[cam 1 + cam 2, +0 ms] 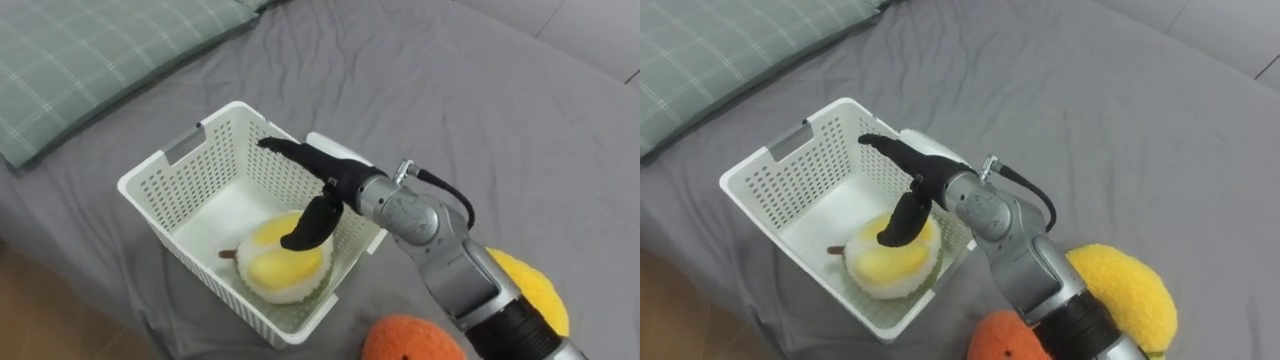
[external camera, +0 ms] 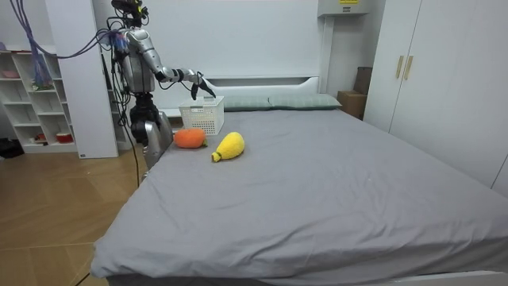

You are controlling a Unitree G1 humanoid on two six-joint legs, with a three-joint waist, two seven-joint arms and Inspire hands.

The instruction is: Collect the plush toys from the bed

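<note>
In the left eye view, a round plush toy, white with a yellow centre, lies in the near corner of a white perforated basket on the grey bed. The right hand hangs over the basket, fingers spread and straight, thumb pointing down just above the toy, holding nothing.

In the right eye view, an orange plush toy and a yellow plush toy lie on the sheet beside the forearm, outside the basket. A checked pillow lies beyond.

In the room view, the robot stands at the bedside by a white shelf.
</note>
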